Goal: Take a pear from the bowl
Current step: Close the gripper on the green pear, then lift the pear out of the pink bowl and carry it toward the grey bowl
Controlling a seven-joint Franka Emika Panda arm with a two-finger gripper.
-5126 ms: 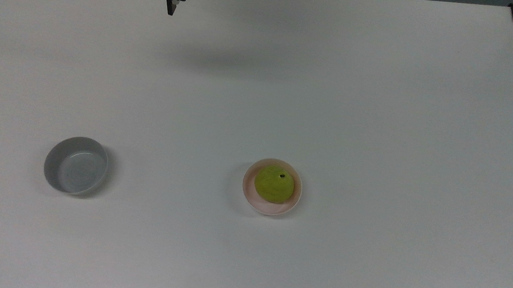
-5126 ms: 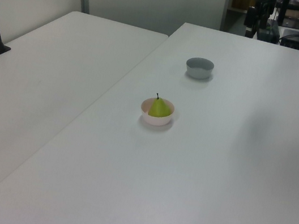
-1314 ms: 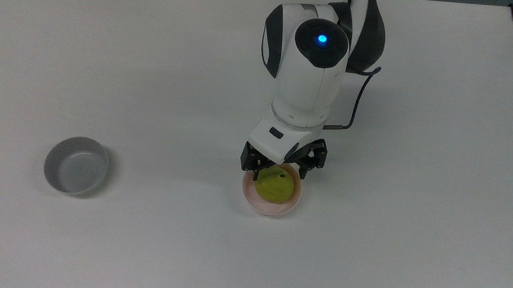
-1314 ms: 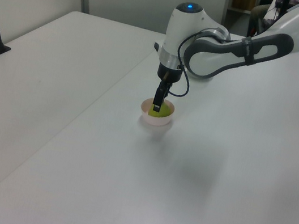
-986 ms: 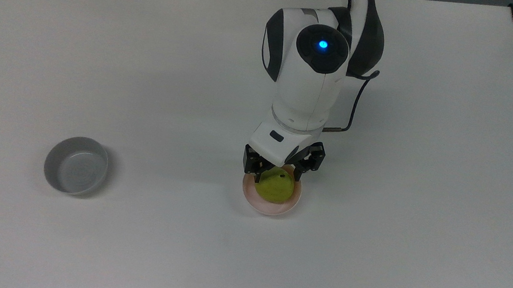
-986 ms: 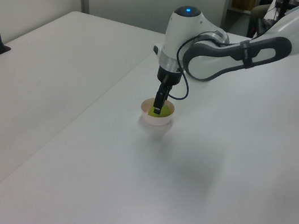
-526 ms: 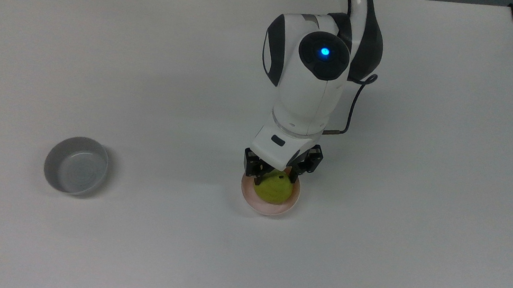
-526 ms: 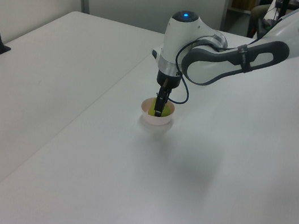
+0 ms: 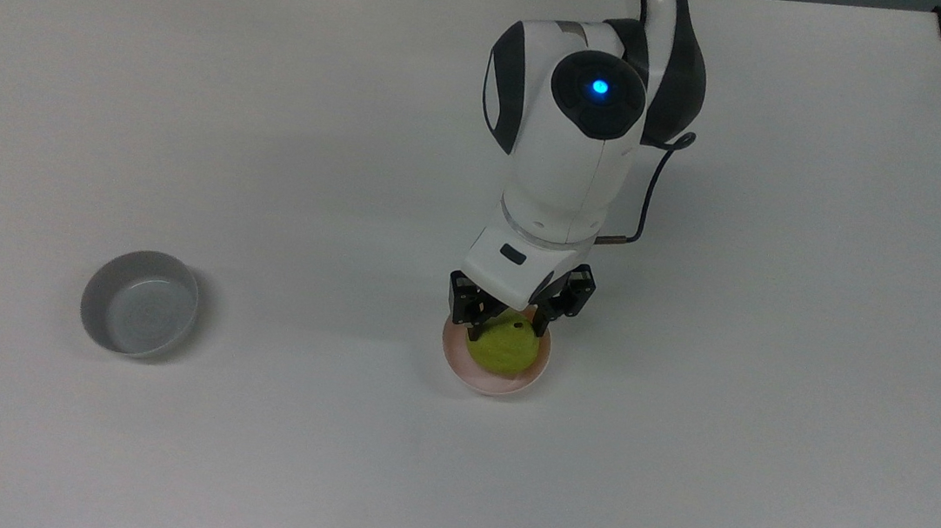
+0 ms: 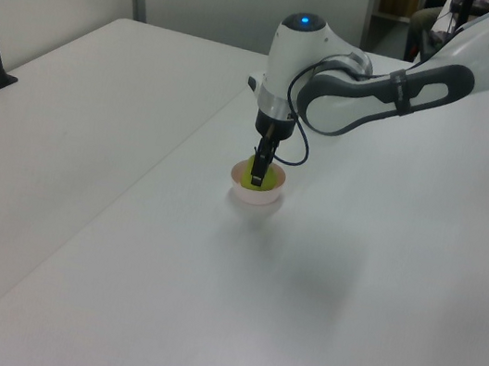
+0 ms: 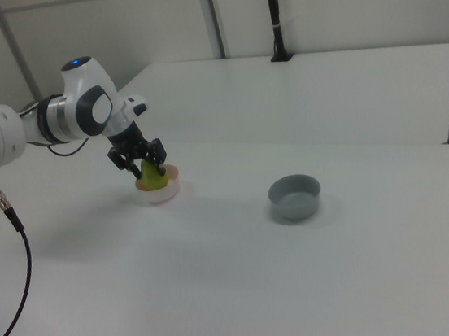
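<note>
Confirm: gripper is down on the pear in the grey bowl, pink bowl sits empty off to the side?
Colours swapped. The top view shows the gripper on the pear in the pink bowl; the grey bowl is the empty one off to the side.

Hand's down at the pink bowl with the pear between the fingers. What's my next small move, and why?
Probably lift straight up a little. In the top view the hand has its fingers on either side of the pear, seemingly closed against it, and the pear looks to sit in the pink bowl. A short vertical rise should clear the rim and test the grip before any sideways travel.
</note>
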